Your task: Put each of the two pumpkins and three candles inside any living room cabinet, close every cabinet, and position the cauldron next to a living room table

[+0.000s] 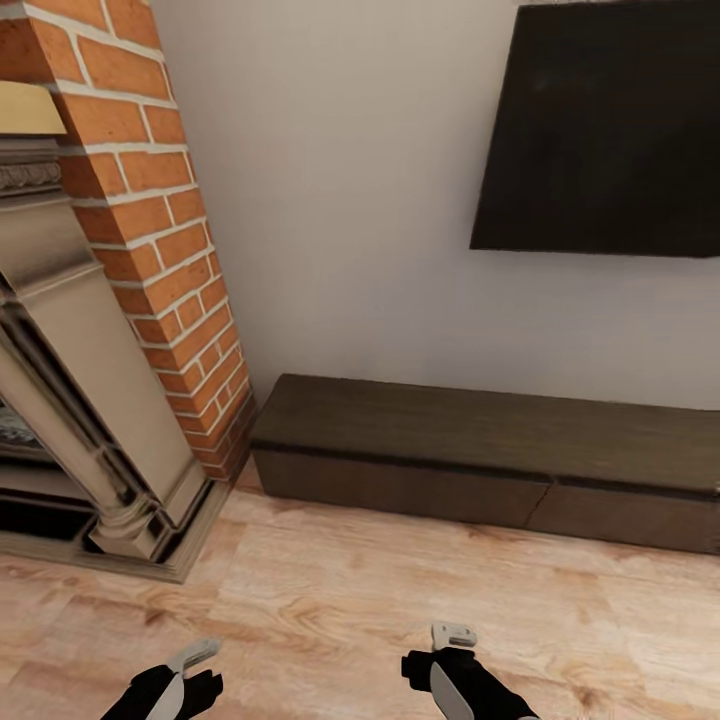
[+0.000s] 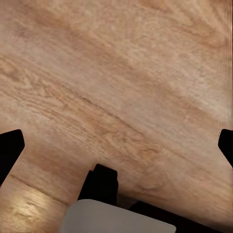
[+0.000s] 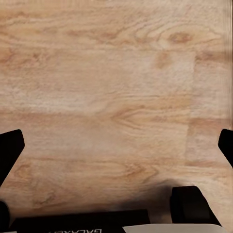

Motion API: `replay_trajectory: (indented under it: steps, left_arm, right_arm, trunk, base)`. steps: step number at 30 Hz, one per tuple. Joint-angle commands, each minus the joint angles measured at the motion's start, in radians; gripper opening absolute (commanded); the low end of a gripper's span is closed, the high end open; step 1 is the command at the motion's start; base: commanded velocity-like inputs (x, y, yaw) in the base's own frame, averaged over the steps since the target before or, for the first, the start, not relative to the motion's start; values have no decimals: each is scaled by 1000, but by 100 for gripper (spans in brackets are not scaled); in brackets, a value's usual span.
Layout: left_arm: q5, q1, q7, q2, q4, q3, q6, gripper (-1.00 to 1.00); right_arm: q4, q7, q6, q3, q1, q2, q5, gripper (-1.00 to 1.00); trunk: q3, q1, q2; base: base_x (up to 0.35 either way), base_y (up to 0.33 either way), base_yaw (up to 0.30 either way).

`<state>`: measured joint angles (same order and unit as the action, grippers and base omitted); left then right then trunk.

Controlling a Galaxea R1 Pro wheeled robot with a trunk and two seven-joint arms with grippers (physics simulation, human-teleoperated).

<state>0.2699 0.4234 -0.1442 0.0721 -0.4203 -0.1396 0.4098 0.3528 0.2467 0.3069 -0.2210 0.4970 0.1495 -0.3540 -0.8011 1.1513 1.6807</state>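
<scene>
The cabinet is a long low dark brown unit standing against the white wall ahead of me, and its drawer fronts sit flush and shut. My left gripper and right gripper hang low over the wooden floor, well short of the cabinet. In the left wrist view the left gripper is open, its dark fingertips far apart with bare floor between them. The right gripper is likewise open and holds nothing. The pumpkins, candles, cauldron and table are out of view.
A red brick chimney column and a beige fireplace surround stand at the left, with the hearth base jutting onto the floor. A dark flat screen hangs on the wall above the cabinet. Light wood floor stretches between me and the cabinet.
</scene>
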Motion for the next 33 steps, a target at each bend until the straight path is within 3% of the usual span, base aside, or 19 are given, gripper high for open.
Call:
replay_trajectory:
  steps: [1, 17, 25, 29, 33]
  left_arm:
    - [0, 0, 0, 0, 0, 0, 0, 100]
    - [0, 0, 0, 0, 0, 0, -1, 100]
    - [0, 0, 0, 0, 0, 0, -2, 100]
    - [-1, 11, -23, -23, -23, 21, -25, 100]
    - [-3, 13, -45, -46, -45, 24, -47, 100]
  right_arm:
    - [0, 0, 0, 0, 0, 0, 0, 100]
    - [-2, -31, -6, 3, 0, 0, -3, 100]
    - [-2, -33, -6, 3, 0, 2, -3, 100]
    - [21, -11, -29, -20, 21, 25, 20, 100]
    - [44, 12, -46, -43, 31, 25, 43, 100]
  trunk:
    - [1, 0, 0]
    - [19, 0, 0]
    - [23, 0, 0]
    - [23, 0, 0]
    - [23, 0, 0]
  base:
    - [1, 2, -255]
    - [12, 29, -223]
    - [112, 75, -68]
    - [0, 0, 0]
    - [0, 0, 0]
